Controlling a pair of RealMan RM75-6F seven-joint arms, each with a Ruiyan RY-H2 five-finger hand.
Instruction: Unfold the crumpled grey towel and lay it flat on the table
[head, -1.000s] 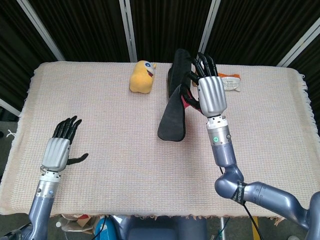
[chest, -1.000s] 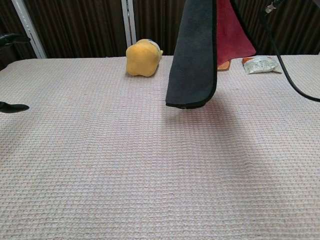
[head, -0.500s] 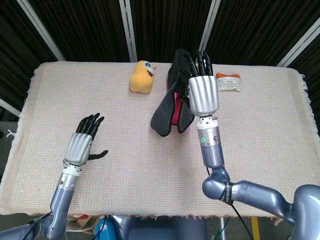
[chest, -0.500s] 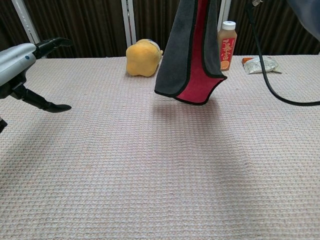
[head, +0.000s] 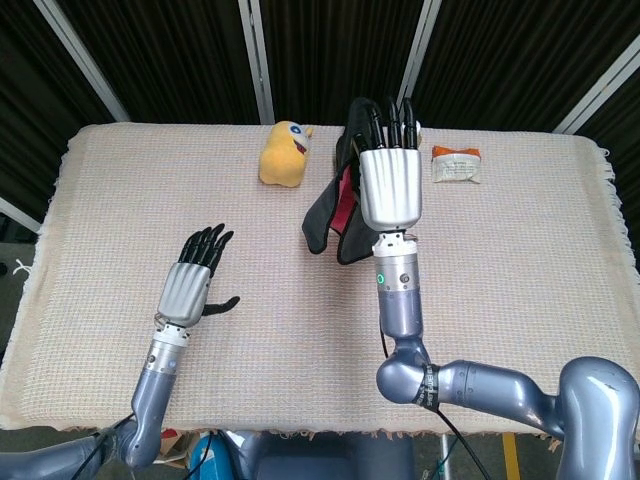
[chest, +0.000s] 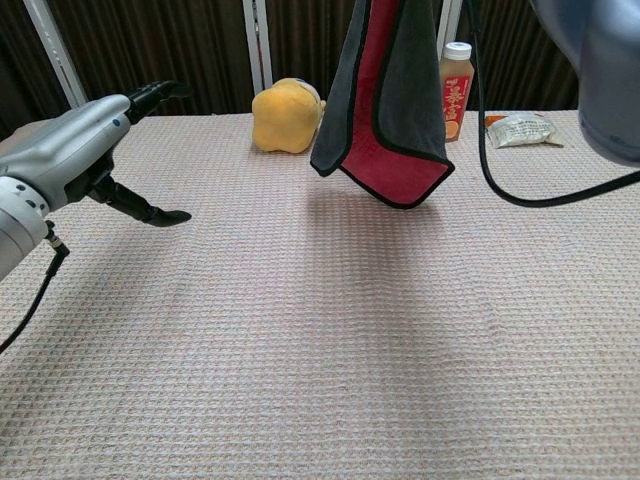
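Observation:
The towel (head: 331, 210) (chest: 385, 110) is dark grey on one side and red on the other. It hangs in folds above the table's far middle, its lower corner off the cloth. My right hand (head: 389, 170) holds it up from its top; that hand's fingers lie outside the chest view. My left hand (head: 193, 280) (chest: 85, 155) hovers over the left of the table, fingers apart and holding nothing, well left of the towel.
A yellow plush toy (head: 285, 153) (chest: 287, 115) sits at the far middle-left. An orange drink bottle (chest: 455, 90) stands behind the towel. A small packet (head: 456, 164) (chest: 520, 128) lies at the far right. A beige waffle cloth (head: 520, 290) covers the table.
My right hand has turned nearly in place, and the hanging towel has swung to show more of its red side. My left hand has moved right and forward towards the table's middle.

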